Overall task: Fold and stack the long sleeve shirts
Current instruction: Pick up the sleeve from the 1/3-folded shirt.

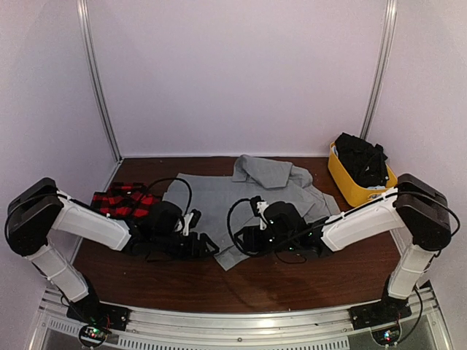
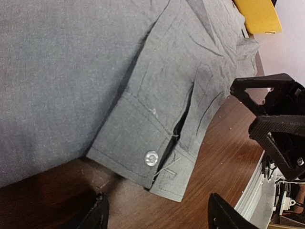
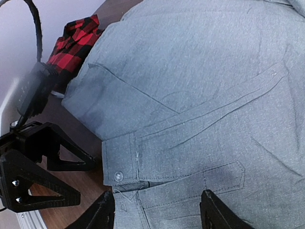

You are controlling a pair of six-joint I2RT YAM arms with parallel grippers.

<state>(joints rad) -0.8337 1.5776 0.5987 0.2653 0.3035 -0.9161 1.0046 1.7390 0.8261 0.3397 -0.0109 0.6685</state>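
**Two hands spread above the grey shirt**

Widest of all is the brown table [image 1: 292, 281], with the grey shirt [image 1: 219, 200] spread flat across its middle, collar toward the right. Both arms reach in low from the near corners and meet over the shirt's near edge. At the far right stands a yellow bin [image 1: 346, 182] with dark cloth inside, apart from the shirt. The plaid shirt [image 1: 120, 203] lies bunched at the left, just beside the grey one and partly covered by the left arm.

The left hand [image 2: 159, 214] hovers with its fingers set wide apart and nothing between them, above a sleeve cuff [image 2: 143, 162] that lies flat where cloth meets bare wood. The right hand [image 3: 157, 212] is likewise spread and unladen, above grey cloth. A small pale button [image 2: 151, 158] sits on the cuff.
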